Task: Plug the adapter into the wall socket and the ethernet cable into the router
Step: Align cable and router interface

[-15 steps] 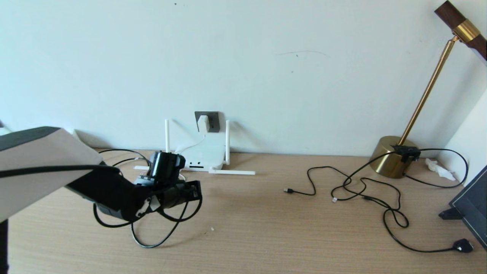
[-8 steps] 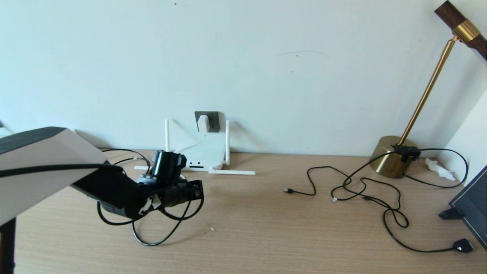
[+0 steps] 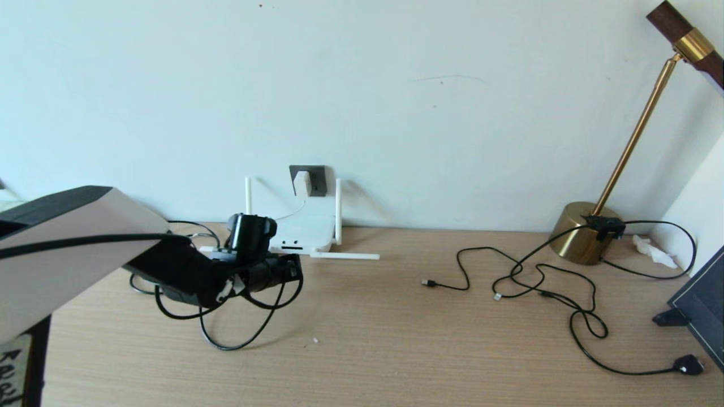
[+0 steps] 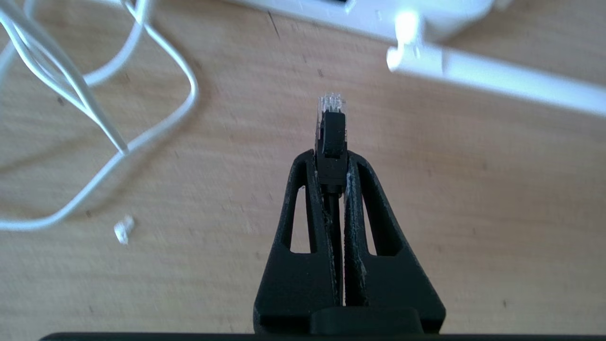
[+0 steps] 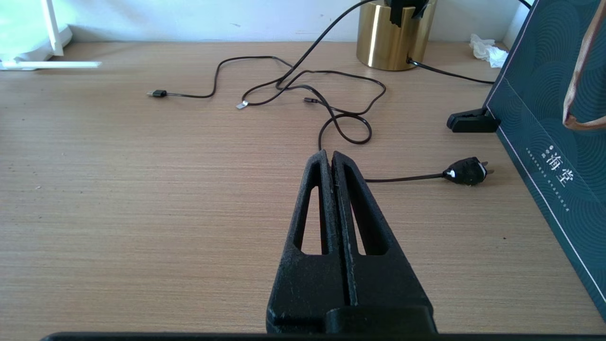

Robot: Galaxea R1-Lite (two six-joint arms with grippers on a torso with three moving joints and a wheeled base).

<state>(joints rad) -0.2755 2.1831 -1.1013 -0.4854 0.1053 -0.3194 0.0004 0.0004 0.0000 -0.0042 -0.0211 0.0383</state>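
Just short of the router [image 3: 300, 233], the left tool [image 4: 331, 158] grips the ethernet cable [image 4: 332, 137] by its plug body.

Both fingers are clamped on the black boot, leaving the clear tip free and pointing toward the router's edge; the cable trails in loose loops [image 3: 237, 333] over the tabletop [image 3: 396, 339]. Judged handling: the plug is light, rigid and small, and its clear tip and latch are probably brittle, so hold on the boot, not the tip. The cable is limp and may drag slightly. The adapter [image 3: 302, 182] sits in the wall socket [image 3: 317, 180]. The right tool [image 5: 331, 158] rests fully closed and empty, low over the tabletop.
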